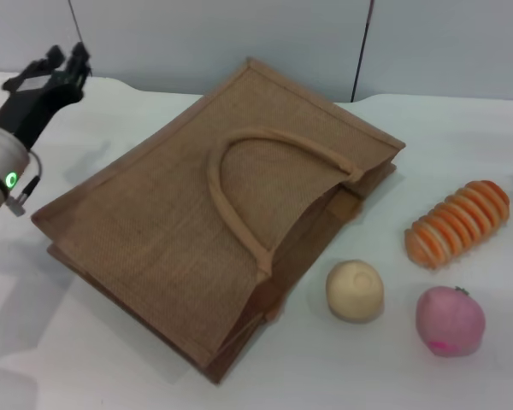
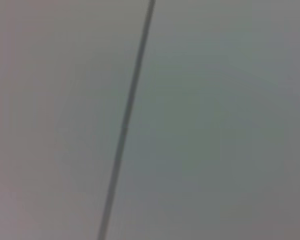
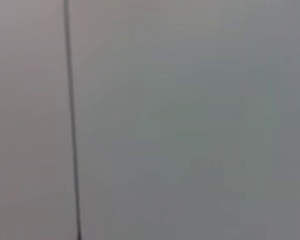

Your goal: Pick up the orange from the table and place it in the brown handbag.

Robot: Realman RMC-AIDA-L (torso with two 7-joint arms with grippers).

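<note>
A pinkish-red round toy fruit with a small stem lies on the white table (image 1: 111, 367) at the front right. The brown handbag (image 1: 214, 213) lies flat in the middle, its mouth and looped handles facing right towards the fruit. My left gripper (image 1: 66, 58) is raised at the far left, beyond the bag's far-left corner, open and empty. My right gripper is out of view. Both wrist views show only a grey wall with a dark seam.
A pale cream ball (image 1: 355, 290) lies just right of the bag's mouth, left of the pinkish-red fruit. A striped orange-and-cream bread-like item (image 1: 458, 224) lies behind them at the right. A grey panelled wall (image 1: 239, 34) stands behind the table.
</note>
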